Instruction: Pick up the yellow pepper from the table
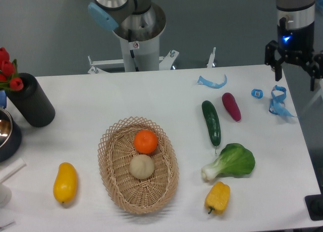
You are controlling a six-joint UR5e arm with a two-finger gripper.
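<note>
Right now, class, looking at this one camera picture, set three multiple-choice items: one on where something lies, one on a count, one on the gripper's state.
1. Where does the yellow pepper lie?
A. In the basket
B. On the table just in front of the bok choy
C. Beside the black vase

2. How many things lie in the wicker basket?
A. None
B. Two
C. Four

3. The gripper is:
A. Open, holding nothing, over the table's far right corner
B. Shut on the pepper
C. Pressed into the basket

Answers: 1 B, the pepper sits at the near right by the greens; 2 B, an orange and a pale round item; 3 A, its fingers are spread and bare.
</note>
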